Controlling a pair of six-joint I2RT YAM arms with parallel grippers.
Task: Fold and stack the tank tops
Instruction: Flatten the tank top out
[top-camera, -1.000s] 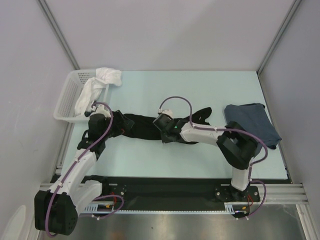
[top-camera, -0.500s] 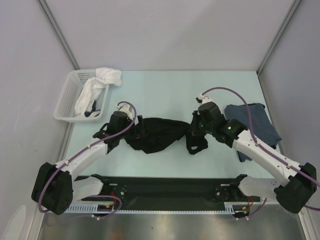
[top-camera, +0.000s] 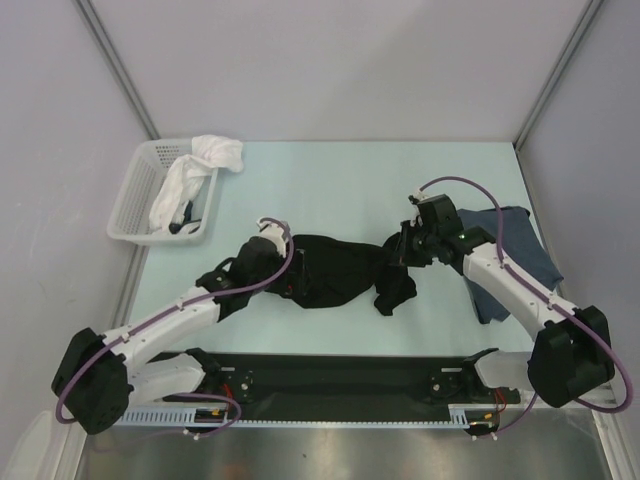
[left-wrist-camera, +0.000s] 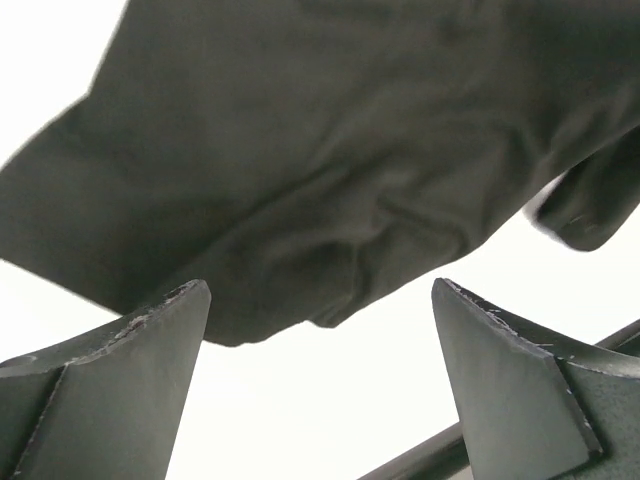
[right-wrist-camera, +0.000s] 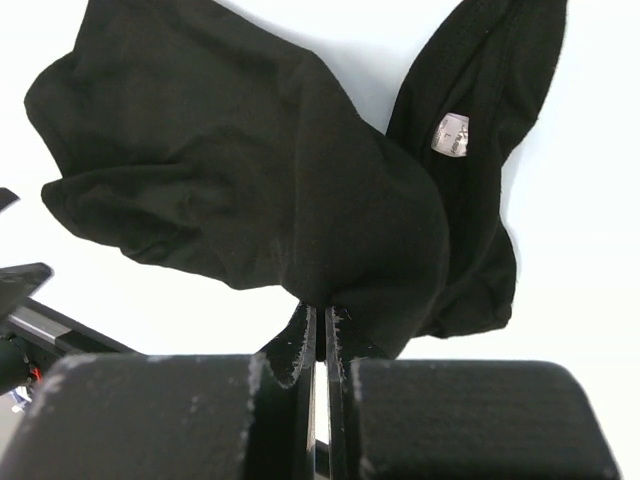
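Note:
The black tank top (top-camera: 335, 272) lies bunched on the table's middle. My right gripper (top-camera: 398, 252) is shut on its right end, and the right wrist view shows the jaws (right-wrist-camera: 320, 312) pinching a fold of the black cloth (right-wrist-camera: 250, 170), with a strap bearing a label (right-wrist-camera: 450, 134) hanging beside. My left gripper (top-camera: 288, 266) is at the top's left end. In the left wrist view it (left-wrist-camera: 320, 290) is open, with the black cloth (left-wrist-camera: 330, 180) just beyond the fingertips and nothing between them. The slate-blue tank top (top-camera: 512, 250) lies folded at the right.
A white lattice basket (top-camera: 128, 208) with a white cloth (top-camera: 200, 160) draped over it stands at the back left. The black base rail (top-camera: 330, 375) runs along the near edge. Frame posts and grey walls enclose the table.
My right gripper has moved rightward, and the black top's right end has come toward the near edge. My left arm has followed to the right along the cloth. The black top has shifted toward the near edge and bunched.

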